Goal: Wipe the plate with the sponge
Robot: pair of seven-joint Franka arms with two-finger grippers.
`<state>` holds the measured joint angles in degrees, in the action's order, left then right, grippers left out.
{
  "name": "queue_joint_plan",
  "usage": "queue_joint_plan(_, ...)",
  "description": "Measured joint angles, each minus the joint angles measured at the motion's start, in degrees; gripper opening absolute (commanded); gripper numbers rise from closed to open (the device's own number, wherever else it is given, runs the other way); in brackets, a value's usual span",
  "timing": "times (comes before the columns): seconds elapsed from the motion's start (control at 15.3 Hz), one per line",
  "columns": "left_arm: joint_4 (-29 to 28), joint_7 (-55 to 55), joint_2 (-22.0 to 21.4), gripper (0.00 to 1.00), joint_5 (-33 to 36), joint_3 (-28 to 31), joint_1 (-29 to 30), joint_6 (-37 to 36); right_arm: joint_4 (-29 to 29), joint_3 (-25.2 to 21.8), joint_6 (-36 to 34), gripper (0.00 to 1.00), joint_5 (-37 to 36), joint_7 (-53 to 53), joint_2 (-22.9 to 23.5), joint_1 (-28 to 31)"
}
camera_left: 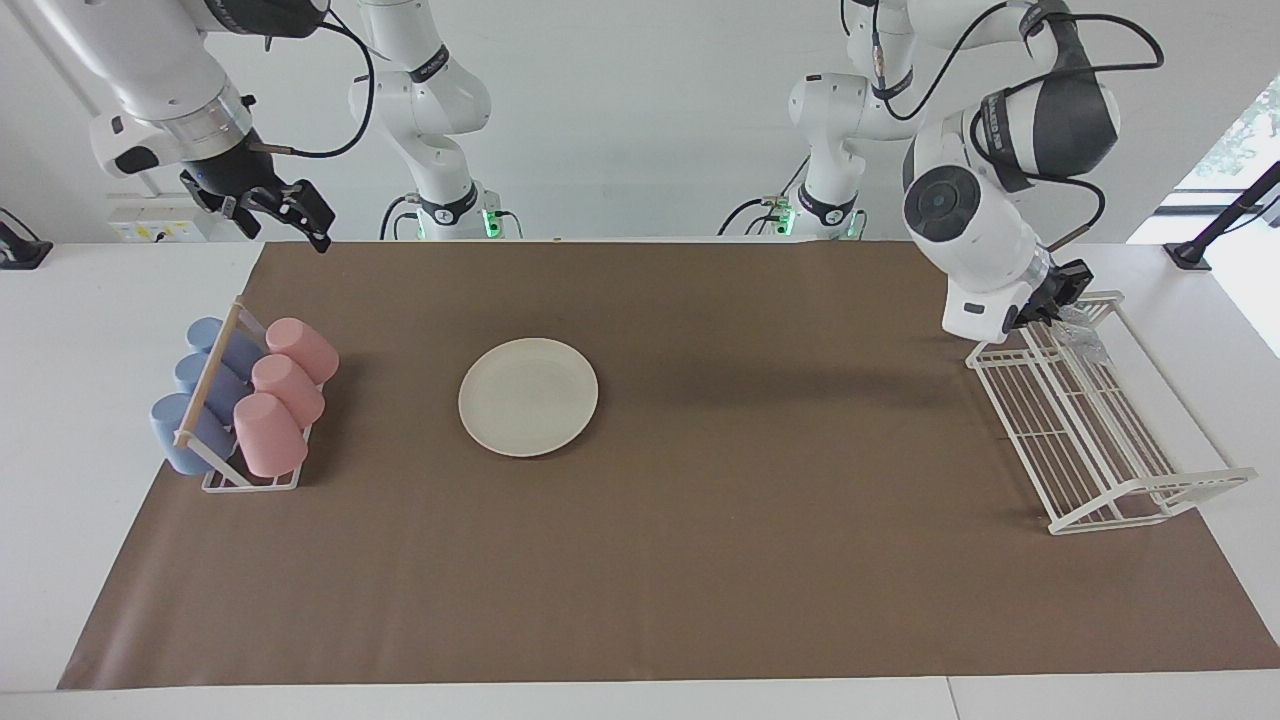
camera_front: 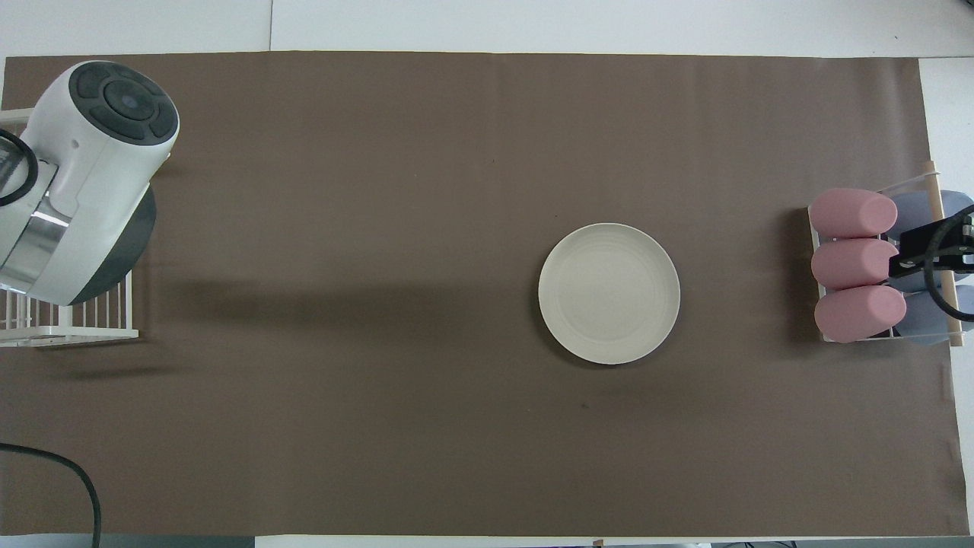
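The cream-white plate (camera_left: pixel 528 397) (camera_front: pixel 609 293) lies flat on the brown mat, toward the right arm's end of the table, with nothing on it. My left gripper (camera_left: pixel 1068 300) is tilted sideways low over the end of the white wire rack (camera_left: pixel 1100 440) nearest the robots. It is shut on the silvery sponge (camera_left: pixel 1083 328), which hangs over the rack's bars. In the overhead view the left arm's body (camera_front: pixel 91 175) hides both the gripper and the sponge. My right gripper (camera_left: pixel 290 212) (camera_front: pixel 932 255) hangs open and empty in the air, over the cup holder.
A holder with pink cups (camera_left: pixel 285 395) (camera_front: pixel 856 266) and blue cups (camera_left: pixel 200 385) stands at the right arm's end of the mat. The wire rack (camera_front: pixel 68 331) takes up the left arm's end. A black cable (camera_front: pixel 68 472) curls in over the mat's corner nearest the robots.
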<state>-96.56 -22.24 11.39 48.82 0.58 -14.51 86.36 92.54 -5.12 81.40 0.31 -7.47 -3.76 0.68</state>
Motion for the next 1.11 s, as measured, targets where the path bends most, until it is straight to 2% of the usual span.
queue_joint_plan(0.2, -0.1, -1.8, 4.7, 0.00, 7.9, 0.1, 1.4, 0.1, 0.2, -0.3, 0.2, 1.00, 0.1, 5.9, 0.0, 0.1)
queue_joint_plan(0.39, -0.1, -6.8, 8.5, 0.00, 9.2, -0.2, 1.4, 0.3, 0.3, -0.3, 2.1, 1.00, 0.1, 7.9, 0.0, 0.1)
queue_joint_plan(0.65, -0.1, -9.8, 8.9, 0.00, 8.6, -0.3, 1.7, 1.7, 0.3, -0.3, 4.8, 1.00, 0.1, 8.1, 0.0, 0.0)
queue_joint_plan(1.05, -1.4, -13.1, 8.9, 0.00, 6.8, -0.3, 2.4, 5.4, 0.5, -0.3, 5.0, 1.00, 0.1, 8.1, 0.0, 0.1)
queue_joint_plan(1.11, -1.7, -13.5, 8.9, 0.05, 6.5, -0.3, 2.4, 5.7, 0.5, -0.2, 5.0, 1.00, 0.1, 8.1, 0.0, 0.1)
